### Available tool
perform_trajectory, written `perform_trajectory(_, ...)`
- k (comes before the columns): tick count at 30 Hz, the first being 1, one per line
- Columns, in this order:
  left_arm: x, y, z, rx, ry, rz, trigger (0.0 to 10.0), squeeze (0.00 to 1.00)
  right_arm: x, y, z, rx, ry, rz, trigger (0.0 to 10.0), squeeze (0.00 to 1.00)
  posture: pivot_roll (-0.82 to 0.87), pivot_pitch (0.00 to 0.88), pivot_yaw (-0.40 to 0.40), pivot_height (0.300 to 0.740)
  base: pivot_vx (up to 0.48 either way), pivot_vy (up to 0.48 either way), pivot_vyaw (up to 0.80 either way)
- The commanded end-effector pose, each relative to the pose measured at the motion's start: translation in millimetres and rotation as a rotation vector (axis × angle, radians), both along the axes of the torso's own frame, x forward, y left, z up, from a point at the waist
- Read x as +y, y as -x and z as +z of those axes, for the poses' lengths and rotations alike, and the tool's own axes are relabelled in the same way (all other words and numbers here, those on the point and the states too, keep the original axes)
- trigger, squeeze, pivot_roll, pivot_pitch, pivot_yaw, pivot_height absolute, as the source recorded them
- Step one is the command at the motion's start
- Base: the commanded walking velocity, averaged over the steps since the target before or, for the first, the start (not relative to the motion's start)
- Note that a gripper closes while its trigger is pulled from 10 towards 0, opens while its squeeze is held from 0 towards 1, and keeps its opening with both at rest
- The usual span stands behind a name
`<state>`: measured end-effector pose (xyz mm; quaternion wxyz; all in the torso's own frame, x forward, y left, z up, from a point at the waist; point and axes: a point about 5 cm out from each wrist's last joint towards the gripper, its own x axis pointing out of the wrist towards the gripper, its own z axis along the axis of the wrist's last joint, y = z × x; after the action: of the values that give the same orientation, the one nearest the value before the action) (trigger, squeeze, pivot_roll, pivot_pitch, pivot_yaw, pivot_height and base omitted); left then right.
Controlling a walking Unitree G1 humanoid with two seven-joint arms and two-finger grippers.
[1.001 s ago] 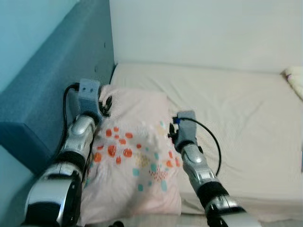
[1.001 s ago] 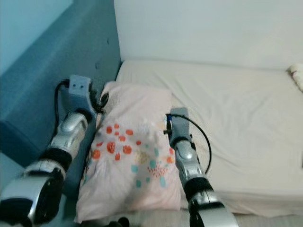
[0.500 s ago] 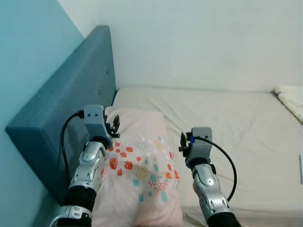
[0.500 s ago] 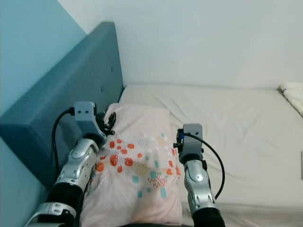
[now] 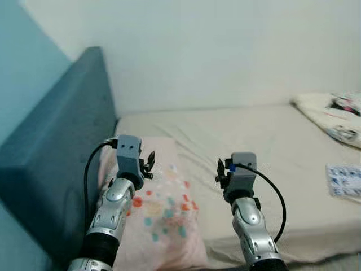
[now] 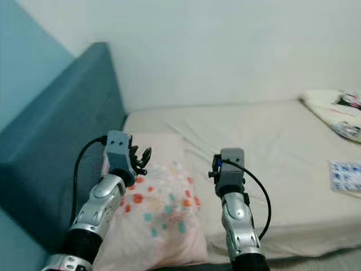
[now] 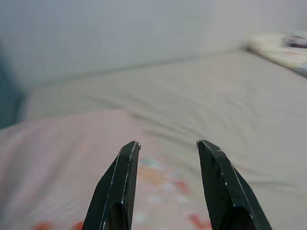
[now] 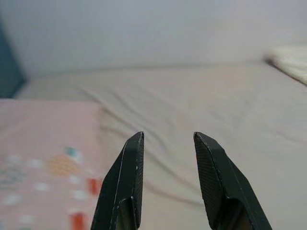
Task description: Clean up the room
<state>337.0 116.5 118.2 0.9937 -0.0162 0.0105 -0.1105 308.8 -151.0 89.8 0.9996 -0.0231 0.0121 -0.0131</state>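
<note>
Left eye view | both end effectors (image 5: pixel 148 164) (image 5: pixel 220 169) parted, empty | pillow (image 5: pixel 163 220) on bed (image 5: pixel 271 147)

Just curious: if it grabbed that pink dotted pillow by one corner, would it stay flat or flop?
The puffy pink fabric pillow with coloured dots would probably sag, since it dents softly into the beige mattress. It likely lifts easily.

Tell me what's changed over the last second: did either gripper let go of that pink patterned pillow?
Neither gripper was holding the pink patterned pillow; both hang open, the left above it and the right over the mattress. The camera tilted up. The pillow stays by the blue headboard.
</note>
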Motion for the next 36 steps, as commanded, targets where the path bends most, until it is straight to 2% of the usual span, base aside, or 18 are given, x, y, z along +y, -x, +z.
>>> perform_trajectory(1, 4.8, 2.7, -4.5, 0.027, -0.031, 0.012, 10.0, 0.0, 1.6, 0.8, -0.9, 0.017, -0.026, 0.007, 10.0, 0.0, 0.01, 0.0, -0.001, 0.734, 0.0, 0.0, 0.0)
perform_trajectory(7, 0.5, 7.9, -11.1, 0.078, -0.089, 0.001, 10.0, 0.0, -2.8, 6.4, -6.3, 0.053, -0.056, -0.01, 10.0, 0.0, 0.01, 0.012, 0.016, 0.734, 0.0, 0.0, 0.0)
perform_trajectory(13, 0.4, 11.8, -16.5, 0.136, -0.087, 0.015, 10.0, 0.0, -0.8, 8.0, -5.2, 0.057, -0.065, -0.005, 10.0, 0.0, 0.01, 0.02, 0.027, 0.734, 0.0, 0.0, 0.0)
perform_trajectory(16, 2.8, 12.7, -17.0, 0.131, -0.093, 0.024, 10.0, 0.0, 0.5, 6.9, -3.9, 0.057, -0.07, -0.005, 10.0, 0.0, 0.01, 0.022, 0.029, 0.734, 0.0, 0.0, 0.0)
perform_trajectory(19, 8.1, 11.0, -14.4, 0.111, -0.081, 0.07, 10.0, 0.0, 4.7, 4.5, -0.4, 0.049, 0.017, 0.042, 10.0, 0.0, 0.01, 0.02, 0.024, 0.734, 0.0, 0.0, 0.27)
perform_trajectory(20, 8.1, 11.0, -13.9, 0.11, -0.083, 0.07, 10.0, 0.0, 5.1, 4.4, 0.0, 0.05, 0.018, 0.045, 10.0, 0.0, 0.01, 0.02, 0.024, 0.734, 0.0, 0.0, 0.8)
perform_trajectory(23, 7.8, 10.9, -11.9, 0.099, -0.086, 0.069, 10.0, 0.0, 4.8, 3.9, 0.9, 0.043, -0.004, 0.037, 10.0, 0.0, 0.01, 0.018, 0.019, 0.734, 0.0, 0.0, 0.8)
perform_trajectory(25, 8.3, 10.6, -7.7, 0.077, -0.079, 0.084, 10.0, 0.0, 1.8, 2.8, 1.1, 0.05, -0.072, 0.012, 10.0, 0.0, 0.01, 0.016, 0.015, 0.734, 0.0, 0.0, 0.0)
perform_trajectory(28, 10.3, 10.5, -4.4, 0.071, -0.052, 0.096, 10.0, 0.0, 3.8, 1.9, 2.4, 0.05, -0.064, 0.04, 10.0, 0.0, 0.01, 0.02, 0.015, 0.734, 0.0, 0.0, 0.0)
perform_trajectory(36, 9.4, 12.6, -3.0, 0.061, -0.056, 0.066, 10.0, 0.0, 6.2, 3.3, 1.2, 0.057, -0.062, 0.052, 10.0, 0.0, 0.01, 0.025, 0.014, 0.734, 0.0, 0.0, 0.0)
